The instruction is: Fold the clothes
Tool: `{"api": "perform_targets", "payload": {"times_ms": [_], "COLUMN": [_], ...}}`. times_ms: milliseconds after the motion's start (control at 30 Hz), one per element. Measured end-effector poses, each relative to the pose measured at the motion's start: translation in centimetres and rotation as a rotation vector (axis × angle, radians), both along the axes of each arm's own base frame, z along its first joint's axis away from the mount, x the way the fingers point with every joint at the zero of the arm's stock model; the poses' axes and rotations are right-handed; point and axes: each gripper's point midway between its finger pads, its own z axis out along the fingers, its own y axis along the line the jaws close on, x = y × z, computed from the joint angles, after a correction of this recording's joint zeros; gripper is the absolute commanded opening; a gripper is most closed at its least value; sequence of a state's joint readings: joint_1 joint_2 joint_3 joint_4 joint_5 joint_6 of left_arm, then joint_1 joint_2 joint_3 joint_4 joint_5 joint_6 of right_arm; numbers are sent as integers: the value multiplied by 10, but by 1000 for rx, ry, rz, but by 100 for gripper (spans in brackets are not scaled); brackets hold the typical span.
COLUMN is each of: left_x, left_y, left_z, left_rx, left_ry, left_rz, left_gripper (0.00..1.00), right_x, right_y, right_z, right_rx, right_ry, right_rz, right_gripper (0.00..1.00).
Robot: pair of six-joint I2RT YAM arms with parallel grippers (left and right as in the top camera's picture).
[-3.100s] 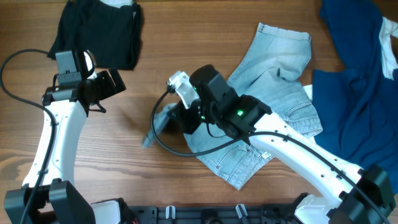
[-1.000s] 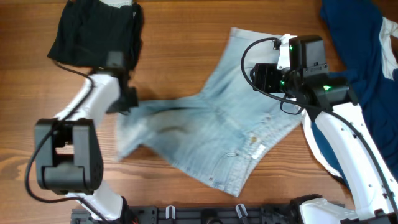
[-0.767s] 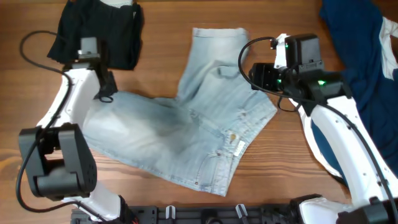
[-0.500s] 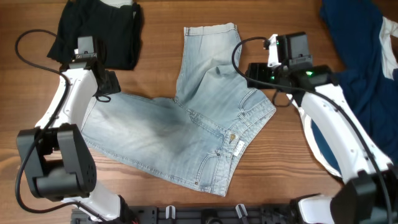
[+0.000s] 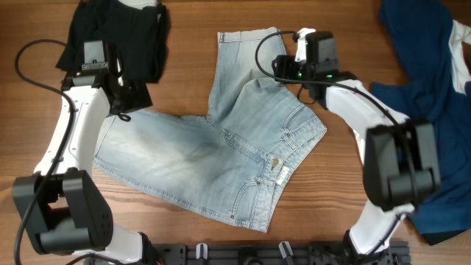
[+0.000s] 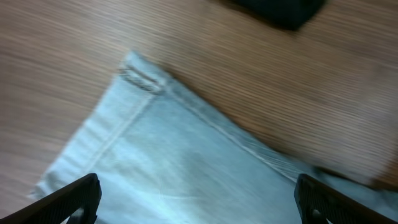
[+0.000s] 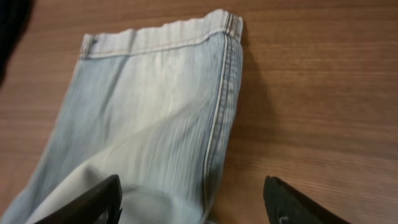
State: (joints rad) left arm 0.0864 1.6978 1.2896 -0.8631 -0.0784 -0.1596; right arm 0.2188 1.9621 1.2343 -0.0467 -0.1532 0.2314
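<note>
The left arm (image 5: 72,136) reaches far forward. The left gripper (image 5: 136,96) has its fingers wide apart. The right arm (image 5: 360,107) bends in toward the middle. The right gripper (image 5: 282,68) gapes wide too.

We see pale-blue denim shorts (image 5: 213,158) flat on a brown wooden table (image 5: 184,81), left gripper (image 5: 138,96) and right gripper (image 5: 274,68) at its leg edges.

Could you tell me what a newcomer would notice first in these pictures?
The pale denim shorts, spread open across the middle of the wooden table, dominate the scene. The left gripper is open at the hem of the leg on the left, and the right gripper is open over the far leg. A black garment lies at the far left corner, and navy garments are heaped along the right edge.
</note>
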Motion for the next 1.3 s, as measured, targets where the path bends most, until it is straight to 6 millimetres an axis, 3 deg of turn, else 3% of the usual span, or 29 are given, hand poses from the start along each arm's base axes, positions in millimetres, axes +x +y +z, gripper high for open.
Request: {"api": "perform_targets", "payload": {"times_ms": [133,167,267,367,600,867,900,933,967,1067,1167,1300], "left_x": [2,2,3,5,10,14,15,16,17,28,45,79], "left_y": [-14,-16,-21,-26,-36,-38,-38,-38,-38,-38,-45,-75], "left_z": [0,0,0,0,2,3,4,4,5,9,17,34], "left_rx": [-80,-90,-106,-113,-122,-121,-120,-120,-120,-115,-114,-153], "left_ry": [-10,-11,-12,-20,-38,-55,-60,-64,-70,-118,-195,-345], "left_rz": [-22,-25,-35,-48,-76,-81,-81,-82,-82,-88,-110,-191], "left_gripper": [100,100,100,100,100,100,100,100,100,100,100,100], "right_x": [12,15,20,26,31,32,30,27,25,20,17,11], "right_y": [3,4,7,10,24,84,92,99,103,101,78,20], "right_z": [-36,-40,-46,-41,-29,12,16,19,20,16,5,-7], "right_rx": [29,41,58,66,35,-66,-76,-81,-84,-66,-52,-56], "right_ry": [9,4,-10,-51,-94,-126,-126,-119,-108,-51,37,169], "right_rz": [-23,-30,-32,-18,60,272,295,308,314,276,205,76], "right_gripper": [55,45,28,12,4,4,8,21,43,70,93,99]}}
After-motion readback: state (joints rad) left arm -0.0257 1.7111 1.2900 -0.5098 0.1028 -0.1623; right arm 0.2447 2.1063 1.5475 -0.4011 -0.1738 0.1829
